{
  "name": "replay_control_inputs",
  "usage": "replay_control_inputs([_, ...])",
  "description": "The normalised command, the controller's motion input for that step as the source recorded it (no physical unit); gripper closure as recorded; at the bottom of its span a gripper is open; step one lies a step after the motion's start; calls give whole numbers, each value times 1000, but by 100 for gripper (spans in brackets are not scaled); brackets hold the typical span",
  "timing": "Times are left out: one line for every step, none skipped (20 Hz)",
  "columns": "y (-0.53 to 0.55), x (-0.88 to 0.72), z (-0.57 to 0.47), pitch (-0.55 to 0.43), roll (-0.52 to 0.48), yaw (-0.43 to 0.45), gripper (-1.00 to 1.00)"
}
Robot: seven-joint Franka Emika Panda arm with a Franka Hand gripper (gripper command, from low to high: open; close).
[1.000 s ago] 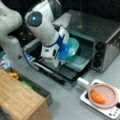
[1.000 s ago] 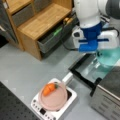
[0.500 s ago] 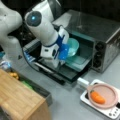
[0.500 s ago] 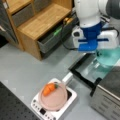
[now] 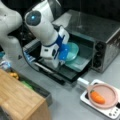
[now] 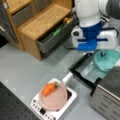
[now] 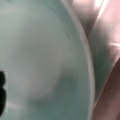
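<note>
A: Well, we see the bowl [image 5: 71, 51] sitting mouth-up at the oven's [image 5: 100, 42] opening, just above the lowered oven door [image 6: 86, 72]. It is round, so no long axis shows.

B: Right, and our gripper [image 6: 103, 53] comes down onto the bowl's rim in a front view, blue body above it. Its fingers stand about half open.

A: In the wrist view the bowl fills nearly everything.

B: Well apart on the desk [image 6: 25, 65], a carrot [image 6: 48, 89] lies on a pink plate [image 6: 53, 98] atop a small white stove [image 6: 60, 112].
</note>
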Motion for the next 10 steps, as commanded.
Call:
replay_control_inputs([-15,-84,-26,-128,12,-67,-100])
replay_control_inputs([-19,-74,-13,-124,12,-67,-100])
replay_control_inputs([-16,-59,9,-118,9,-69,-100])
replay_control_inputs([-13,-38,44,-108,-3,-73,-100])
replay_control_inputs([-10,-17,77,-99,-14,-77,-100])
replay_control_inputs([-6,-6,91,-95,-16,-76,-100])
replay_control_inputs([-8,14,116,-75,-60,-90,-100])
replay_control_inputs([-8,23,122,-65,-71,-91,-100])
replay_control_inputs([-8,42,134,-55,-127,-107,-100])
replay_control_inputs([-11,70,148,-43,-212,-129,-100])
